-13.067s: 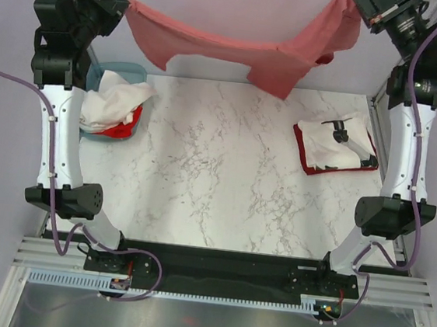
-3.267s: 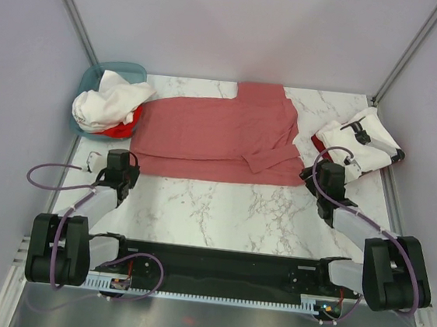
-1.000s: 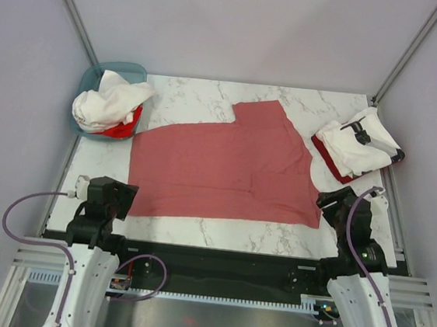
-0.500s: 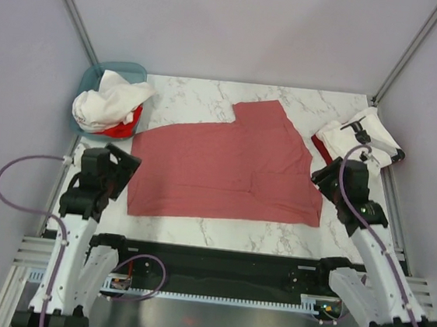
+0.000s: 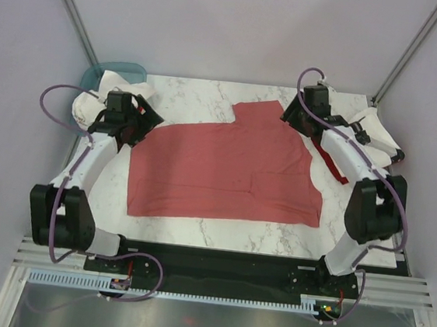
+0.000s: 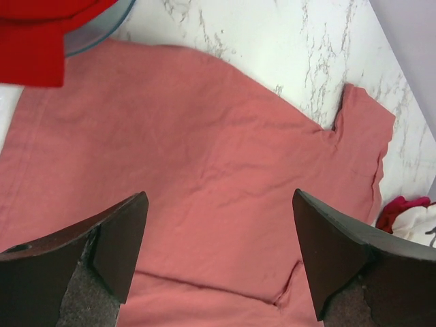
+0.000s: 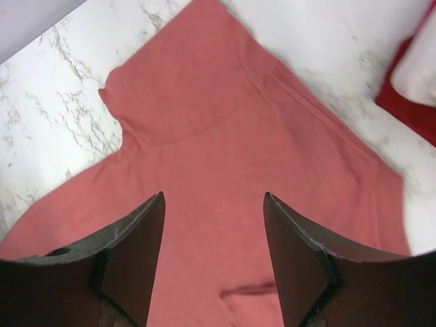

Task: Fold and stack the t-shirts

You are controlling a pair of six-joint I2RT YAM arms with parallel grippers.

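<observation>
the plain dusty salmon-red cotton t-shirt [image 5: 226, 168] lies spread flat on the white marble-patterned tabletop [image 5: 209, 100], between the teal plastic basket [image 5: 119, 69] of crumpled white and bright red shirts [image 5: 92, 102] on the left and the folded white-over-dark-red stack [image 5: 373, 141] on the right. one sleeve points toward the far edge, and a small tucked flap shows near the shirt's near right part.

the left gripper [image 6: 218, 201] hangs over the shirt's left far corner with its jaws spread wide and nothing between them. the right gripper [image 7: 213, 197] sits above the far sleeve, jaws also parted and empty.

the next move is probably a pinch on the far edge for a fold. the bright red cloth hangs just beside the left corner, so a loose pinch there could catch it too and drag it from the basket. the right arm passes close by the folded stack and could nudge it askew. if one side lifts first, the thin cotton would skew, and the tucked flap would get folded in.
</observation>
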